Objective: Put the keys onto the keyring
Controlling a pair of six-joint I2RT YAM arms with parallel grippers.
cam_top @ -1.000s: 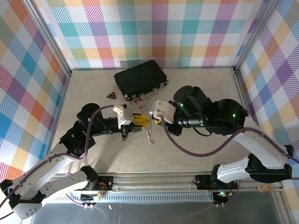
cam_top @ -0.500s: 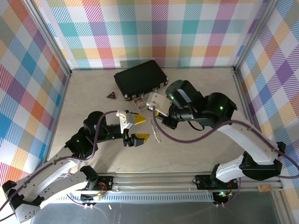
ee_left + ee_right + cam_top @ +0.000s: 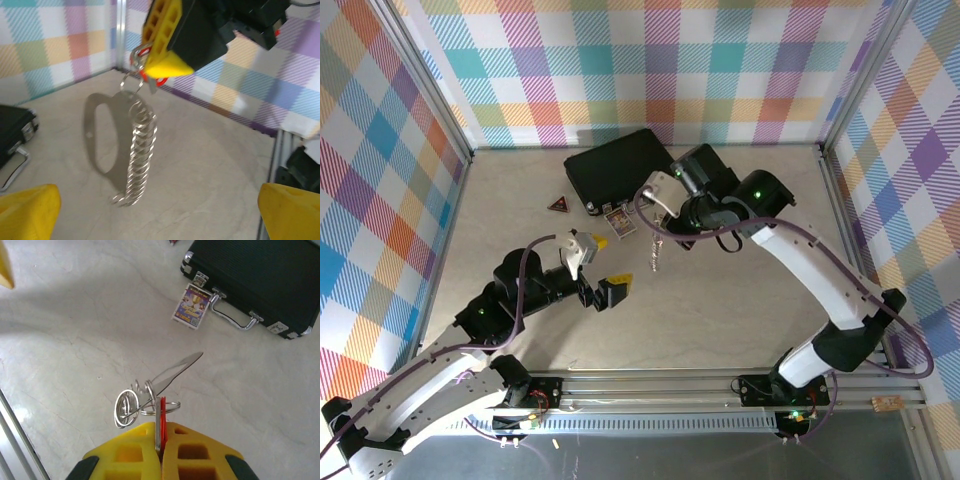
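Because the right gripper [image 3: 161, 442] is pinched tight on the key [image 3: 158, 427] and its red tag [image 3: 163, 417], everything else hangs from that one point, well above the table [image 3: 720, 310]. We see the keyring [image 3: 91, 150] dangling straight down under those yellow fingers, its long axis close to vertical, with the chain [image 3: 140, 160] drooping just beside it on the same side of the jaws. From the right wrist the ring points away and down toward the table, so we look along it almost end-on. We cannot make out the exact link between key and ring, but the ring hanging free beneath the key suggests to us that the two are already joined. The left gripper [image 3: 610, 262] stands on the left of the hanging ring, near but apart from it, its jaws spread wide and holding nothing. From the left wrist the ring and chain hang ahead of the gap between its two yellow fingertips, a little left of centre and above them. So the right arm carries the load, and the left arm is the nearer free one. We judge any coming move turns on that vertical hang: the left jaws would meet the ring side-on, across its narrow width.
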